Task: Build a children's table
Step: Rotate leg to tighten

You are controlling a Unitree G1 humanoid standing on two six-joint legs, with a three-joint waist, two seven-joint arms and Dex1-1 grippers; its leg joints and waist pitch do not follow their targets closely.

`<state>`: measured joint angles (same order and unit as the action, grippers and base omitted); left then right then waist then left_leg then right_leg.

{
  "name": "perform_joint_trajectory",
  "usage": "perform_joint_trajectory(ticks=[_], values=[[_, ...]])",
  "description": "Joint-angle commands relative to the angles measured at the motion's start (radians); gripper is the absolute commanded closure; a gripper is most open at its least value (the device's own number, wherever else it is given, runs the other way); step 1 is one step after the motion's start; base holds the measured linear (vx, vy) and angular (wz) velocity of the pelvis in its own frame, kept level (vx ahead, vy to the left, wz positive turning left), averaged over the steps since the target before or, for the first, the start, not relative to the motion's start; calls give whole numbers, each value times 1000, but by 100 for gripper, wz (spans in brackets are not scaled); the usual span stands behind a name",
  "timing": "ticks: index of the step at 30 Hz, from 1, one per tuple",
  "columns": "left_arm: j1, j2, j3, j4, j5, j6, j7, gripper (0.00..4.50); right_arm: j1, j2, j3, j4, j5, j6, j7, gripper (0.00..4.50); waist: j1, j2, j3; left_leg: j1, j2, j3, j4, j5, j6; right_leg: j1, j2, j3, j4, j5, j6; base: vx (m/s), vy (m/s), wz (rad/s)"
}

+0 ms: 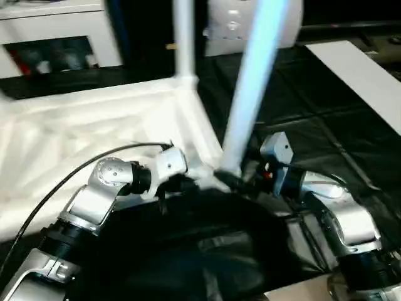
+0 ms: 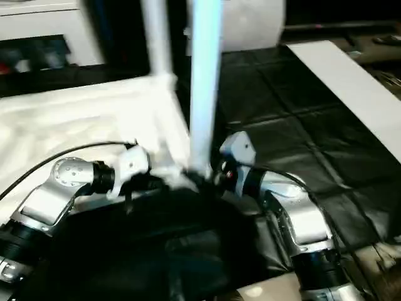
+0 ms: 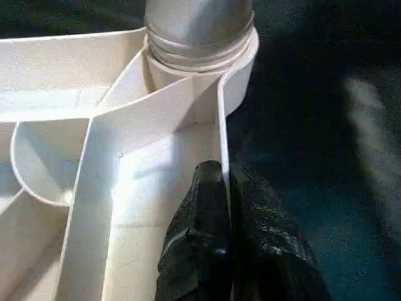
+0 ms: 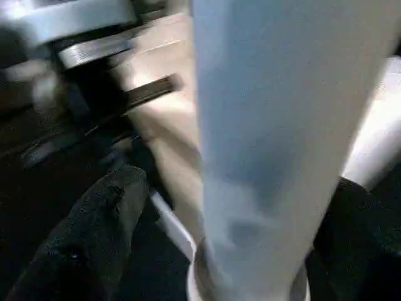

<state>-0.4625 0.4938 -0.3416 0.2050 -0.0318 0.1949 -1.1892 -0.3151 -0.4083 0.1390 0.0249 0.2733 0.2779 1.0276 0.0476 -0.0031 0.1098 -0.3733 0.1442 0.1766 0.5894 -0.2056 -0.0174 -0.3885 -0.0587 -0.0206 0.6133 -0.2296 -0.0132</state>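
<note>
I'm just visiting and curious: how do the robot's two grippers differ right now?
The left gripper is shut, pinching the rim of the table top; the right gripper stands open with a table leg between its fingers. The left holds a thin flat wall; the right sits around a thick round tube. Both have black fingers and work at the same near corner.

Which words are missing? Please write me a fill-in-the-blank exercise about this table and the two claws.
1. The left claw is shut on the ____ of the white table top.
2. The right claw has its fingers ____ on either side of the near leg.
3. The number of legs in view standing up from the table top is ____.
4. The table top lies on a ____ floor mat.

Missing words: rim; open; two; black
</note>
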Motion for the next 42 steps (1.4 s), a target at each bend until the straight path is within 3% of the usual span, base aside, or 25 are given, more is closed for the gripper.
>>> perform_joint_trajectory(ticks=[1, 4, 5, 8, 10, 13, 15, 19, 21, 28, 35, 36, 37, 38, 40, 41, 42], values=[[-1, 17, -59, 5, 7, -38, -83, 450, -16, -20, 16, 21, 24, -19, 83, 44, -5, -4, -66, 20, 90, -25, -62, -19, 142, 42, -92, 46, -47, 91, -322, 0, 0, 0], [-9, 47, -74, 9, -10, -66, -154, 450, -40, -58, 37, 54, 58, -22, 201, 44, -1, -7, -65, 17, 90, -25, -63, -32, 141, 45, -95, 45, -50, 62, -320, 0, 0, 0], [-10, 50, -77, 10, -13, -72, -166, 450, -45, -64, 40, 61, 61, -25, 222, 70, 1, -6, -65, 18, 90, -25, -63, -32, 137, 44, -95, 45, -49, 53, -318, 0, 0, 0], [-17, 60, -82, 19, -10, -98, -202, 450, -64, -90, 68, 78, 64, -14, 306, 83, 6, -7, -66, 18, 89, -24, -62, -32, 135, 44, -93, 43, -50, 44, -319, 0, 0, 0], [-23, 65, -89, 30, -13, -119, -225, 450, -80, -106, 91, 97, 65, -19, 360, 122, 8, -9, -67, 16, 91, -24, -60, -22, 138, 44, -94, 43, -46, 52, -318, 0, 0, 0], [-27, 69, -94, 36, -13, -131, -234, 450, -97, -111, 108, 126, 58, -34, 391, 127, 11, -11, -68, 16, 90, -23, -58, -19, 139, 42, -96, 43, -45, 47, -322, 0, 0, 0], [-27, 70, -95, 36, -14, -132, -235, 450, -100, -111, 111, 130, 57, -35, 398, 156, 12, -14, -67, 16, 91, -22, -58, -16, 140, 42, -95, 43, -45, 48, -321, 0, 0, 0], [-28, 68, -88, 43, -9, -139, -242, 450, -108, -110, 119, 142, 57, -34, 424, 178, 14, -14, -69, 16, 90, -23, -56, 1, 147, 42, -94, 41, -42, 65, -325, 0, 0, 0], [-30, 68, -86, 50, -7, -144, -243, 450, -109, -111, 124, 144, 57, -32, 434, 213, 15, -15, -69, 16, 91, -22, -57, -1, 149, 41, -94, 41, -43, 59, -324, 0, 0, 0], [-34, 64, -81, 70, -5, -152, -227, 450, -99, -113, 138, 139, 64, -27, 453, 246, 19, -14, -67, 17, 92, -22, -58, -9, 144, 40, -95, 41, -44, 41, -322, 0, 0, 0], [-14, -3, -35, 16, -54, -23, -131, 450, -27, -55, 98, 23, 140, 123, 325, 250, 31, -14, -65, 19, 93, -22, -59, -3, 141, 37, -95, 42, -45, 38, -319, 0, 0, 0], [-17, -55, -17, 1, -56, 27, -49, 450, -7, 16, 90, -9, 119, 175, 176, 250, 29, -14, -60, 17, 93, -23, -63, -15, 129, 36, -95, 44, -49, 5, -312, 0, 0, 0], [-19, -65, -14, 1, -53, 36, -33, 450, -5, 28, 91, -12, 110, 180, 151, 250, 27, -13, -58, 16, 91, -24, -64, -33, 119, 34, -96, 43, -53, -26, -309, 0, 0, 0], [-26, -93, -8, 4, -43, 65, 15, 450, -3, 59, 99, -14, 77, 189, 86, 250, 23, -15, -55, 18, 89, -26, -69, -79, 89, 33, -98, 44, -64, -113, -294, 0, 0, 0], [-41, -152, 6, 11, -32, 128, 104, 450, -6, 146, 100, -3, 30, 236, -58, 250, 5, -13, -48, 15, 85, -31, -77, -140, 31, 35, -99, 47, -75, -251, -253, 0, 0, 0], [-43, -161, 8, 11, -32, 138, 117, 450, -7, 162, 97, -2, 26, 247, -82, 250, -3, -14, -45, 15, 86, -31, -81, -155, 21, 31, -97, 48, -78, -276, -248, 0, 0, 0], [-49, -184, 16, 16, -31, 157, 149, 450, -10, 199, 89, 3, 24, 272, -132, 250, -18, -18, -46, 12, 81, -38, -83, -177, 1, 35, -98, 48, -82, -334, -222, 0, 0, 0]])
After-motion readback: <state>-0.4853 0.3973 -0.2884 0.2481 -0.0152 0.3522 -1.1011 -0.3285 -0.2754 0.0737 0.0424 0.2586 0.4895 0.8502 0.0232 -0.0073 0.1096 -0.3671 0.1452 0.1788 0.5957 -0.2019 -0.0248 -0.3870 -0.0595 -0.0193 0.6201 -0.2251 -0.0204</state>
